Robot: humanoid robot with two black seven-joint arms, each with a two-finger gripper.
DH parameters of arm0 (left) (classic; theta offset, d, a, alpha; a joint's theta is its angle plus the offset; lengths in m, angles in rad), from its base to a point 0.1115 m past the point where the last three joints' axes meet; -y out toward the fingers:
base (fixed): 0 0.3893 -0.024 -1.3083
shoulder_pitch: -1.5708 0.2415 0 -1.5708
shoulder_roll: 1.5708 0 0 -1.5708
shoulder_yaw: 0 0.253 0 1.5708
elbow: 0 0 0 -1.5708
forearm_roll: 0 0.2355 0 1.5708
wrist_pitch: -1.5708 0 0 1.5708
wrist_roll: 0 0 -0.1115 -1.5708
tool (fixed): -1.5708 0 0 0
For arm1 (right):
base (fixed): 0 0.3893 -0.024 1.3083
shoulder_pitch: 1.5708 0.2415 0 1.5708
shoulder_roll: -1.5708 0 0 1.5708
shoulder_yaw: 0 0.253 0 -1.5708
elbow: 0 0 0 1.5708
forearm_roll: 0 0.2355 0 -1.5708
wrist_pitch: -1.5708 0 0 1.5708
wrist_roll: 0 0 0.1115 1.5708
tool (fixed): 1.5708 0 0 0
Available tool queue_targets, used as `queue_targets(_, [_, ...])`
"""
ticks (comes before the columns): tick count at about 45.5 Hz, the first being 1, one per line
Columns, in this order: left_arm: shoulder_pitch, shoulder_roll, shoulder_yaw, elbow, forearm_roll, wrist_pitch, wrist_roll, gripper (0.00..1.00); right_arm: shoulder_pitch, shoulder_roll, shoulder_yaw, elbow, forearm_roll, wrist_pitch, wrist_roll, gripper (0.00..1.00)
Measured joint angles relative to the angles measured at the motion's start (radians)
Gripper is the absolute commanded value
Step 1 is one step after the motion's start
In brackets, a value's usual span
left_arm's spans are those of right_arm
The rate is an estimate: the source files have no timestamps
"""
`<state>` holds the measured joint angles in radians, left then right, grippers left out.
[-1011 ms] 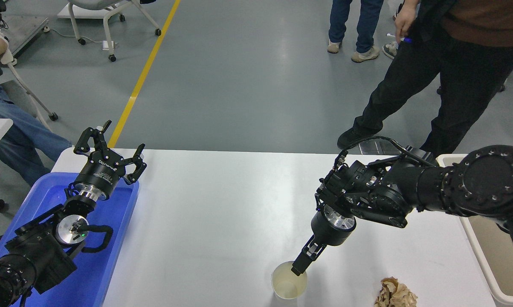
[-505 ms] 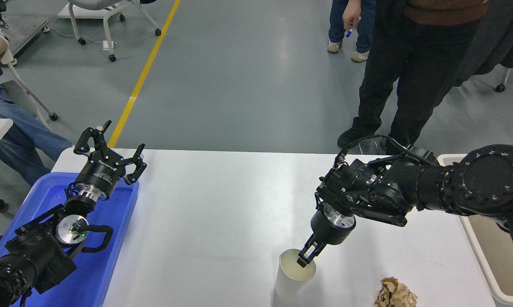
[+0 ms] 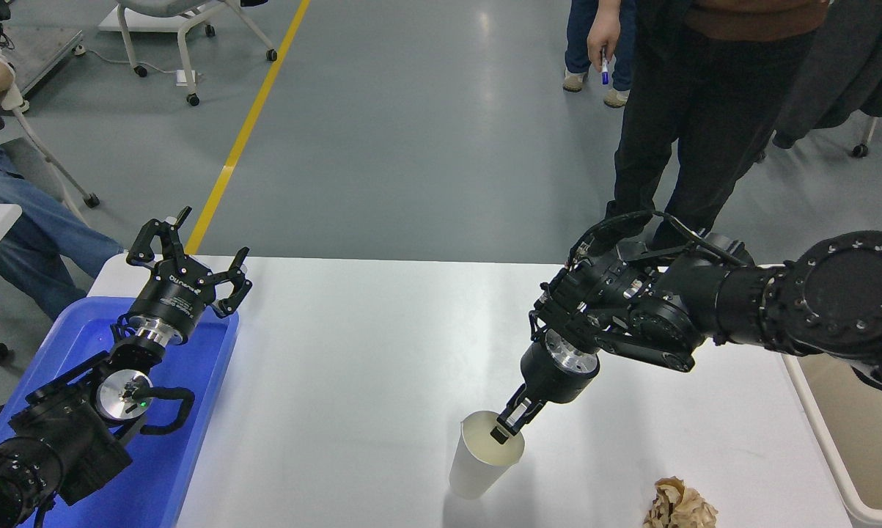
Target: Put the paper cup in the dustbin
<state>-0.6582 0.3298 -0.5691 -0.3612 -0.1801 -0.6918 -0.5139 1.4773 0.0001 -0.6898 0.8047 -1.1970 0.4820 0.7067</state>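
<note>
The white paper cup (image 3: 477, 462) with a cream inside hangs tilted above the table's front middle. My right gripper (image 3: 504, 433) is shut on the cup's rim, one finger inside and one outside, and holds it up off the table. The beige dustbin (image 3: 844, 469) stands at the table's right edge, mostly behind my right arm; the cup is well to its left. My left gripper (image 3: 191, 253) is open and parked over the blue tray at the lower left.
A crumpled brown paper wad (image 3: 679, 504) lies at the front right, between the cup and the dustbin. The blue tray (image 3: 184, 440) is at the left edge. People stand beyond the far edge (image 3: 704, 110); another sits at the far left.
My right gripper closed on the cup's rim, lifted it off the table and moved it slightly left and up. The person at the far side shifted left.
</note>
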Motion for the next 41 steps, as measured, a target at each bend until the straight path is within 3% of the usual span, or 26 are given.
queue_targets(41, [0.000, 0.000, 0.000, -0.001, 0.000, 0.000, 0.000, 1.00, 0.212, -0.183, 0.253, -0.012, 0.234, 0.008, 0.005, 0.00])
